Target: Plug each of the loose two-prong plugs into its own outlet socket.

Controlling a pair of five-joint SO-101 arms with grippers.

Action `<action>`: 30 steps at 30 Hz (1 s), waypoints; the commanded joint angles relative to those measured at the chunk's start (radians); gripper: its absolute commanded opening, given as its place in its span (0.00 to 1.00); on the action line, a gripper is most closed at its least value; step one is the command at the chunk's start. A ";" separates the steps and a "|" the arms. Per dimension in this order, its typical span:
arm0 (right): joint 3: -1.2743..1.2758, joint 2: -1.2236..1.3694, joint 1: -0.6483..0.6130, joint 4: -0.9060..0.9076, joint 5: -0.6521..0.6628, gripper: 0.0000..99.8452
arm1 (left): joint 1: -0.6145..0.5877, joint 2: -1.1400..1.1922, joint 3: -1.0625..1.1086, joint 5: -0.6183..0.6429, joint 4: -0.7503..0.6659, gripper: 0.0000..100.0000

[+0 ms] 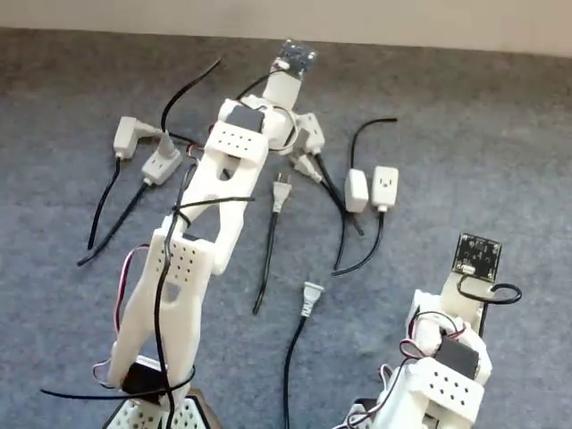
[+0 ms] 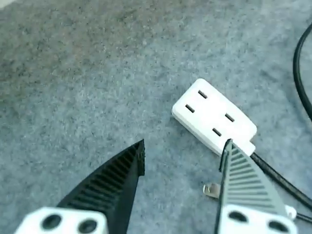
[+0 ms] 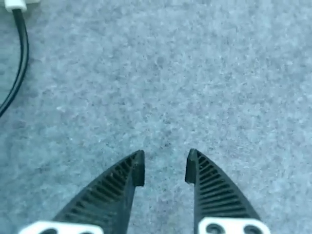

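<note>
While the left gripper [image 2: 184, 150] hangs low over the grey carpet [image 2: 87, 68] with its jaws spread wide and nothing held between them, a white outlet block [image 2: 214, 117] lies just past its tips, slotted face up. The block's black cord [image 2: 280, 179] runs off behind the pale finger [image 2: 239, 180]. A metal prong [image 2: 210, 189] pokes out beside that finger, near the block but apart from it. The plug body it belongs to is hidden, so I cannot tell whether the finger touches it. The right gripper [image 3: 165, 163] is released as well, its two dark fingers narrowly parted over the carpet and gripping nothing. A white piece [image 3: 14, 4] with a thin cable [image 3: 19, 63] lies well apart from it.

Seen from the high view, the left arm [image 1: 210, 223] stretches far out across the carpet, and the right arm [image 1: 451, 357] sits folded close to its base. Between the two arms lie two loose plugs, each trailing a dark lead. The first plug [image 1: 281, 192] is just beside the left arm's forearm, and the second plug [image 1: 311, 298] is nearer the bases. Farther out, a white socket [image 1: 357, 189] and a neighbouring socket [image 1: 385, 186] lie side by side. On the other side of the left arm, an angled outlet piece [image 1: 130, 136] and a rounder outlet piece [image 1: 163, 163] lie near each other, each with a plug in it
</note>
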 commanded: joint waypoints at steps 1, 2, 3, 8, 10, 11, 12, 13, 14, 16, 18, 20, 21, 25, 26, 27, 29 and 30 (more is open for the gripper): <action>-0.004 -0.013 -0.041 -0.018 -0.003 0.15 | 0.028 0.030 -0.119 0.008 -0.018 0.25; -0.004 -0.013 -0.044 -0.018 -0.003 0.15 | 0.036 0.051 -0.153 0.008 -0.018 0.25; -0.004 -0.013 -0.045 -0.018 -0.003 0.15 | 0.039 0.074 -0.186 0.008 -0.018 0.25; -0.002 -0.013 -0.045 -0.018 -0.003 0.15 | 0.054 0.180 -0.348 0.015 -0.012 0.25; -0.002 -0.013 -0.045 -0.018 -0.003 0.15 | 0.054 0.217 -0.389 0.015 -0.012 0.25; -0.002 -0.013 -0.045 -0.018 -0.003 0.15 | 0.054 0.236 -0.401 0.012 -0.014 0.25; -0.002 -0.013 -0.045 -0.018 -0.003 0.15 | 0.054 0.252 -0.414 0.009 -0.014 0.25; -0.002 -0.013 -0.045 -0.018 -0.003 0.15 | 0.054 0.272 -0.421 0.009 -0.014 0.25; -0.002 -0.013 -0.045 -0.018 -0.003 0.15 | 0.054 0.289 -0.427 0.009 -0.012 0.25; -0.002 -0.013 -0.045 -0.018 -0.003 0.15 | 0.053 0.315 -0.430 0.009 -0.011 0.25; -0.002 -0.013 -0.045 -0.018 -0.003 0.15 | 0.048 0.334 -0.429 0.009 -0.011 0.25; -0.002 -0.013 -0.045 -0.018 -0.003 0.15 | 0.033 0.341 -0.430 0.009 0.017 0.25; -0.002 -0.013 -0.045 -0.018 -0.003 0.15 | 0.028 0.343 -0.430 0.009 0.037 0.25; -0.002 -0.013 -0.045 -0.018 -0.003 0.15 | 0.021 0.348 -0.429 0.009 0.127 0.25; -0.002 -0.013 -0.045 -0.018 -0.003 0.15 | 0.019 0.348 -0.429 0.009 0.152 0.25; -0.002 -0.013 -0.045 -0.018 -0.003 0.15 | 0.018 0.348 -0.429 0.009 0.173 0.25; -0.002 -0.013 -0.045 -0.018 -0.003 0.15 | 0.018 0.348 -0.430 0.009 0.210 0.25; -0.002 -0.013 -0.045 -0.018 -0.003 0.15 | 0.019 0.348 -0.430 0.009 0.227 0.25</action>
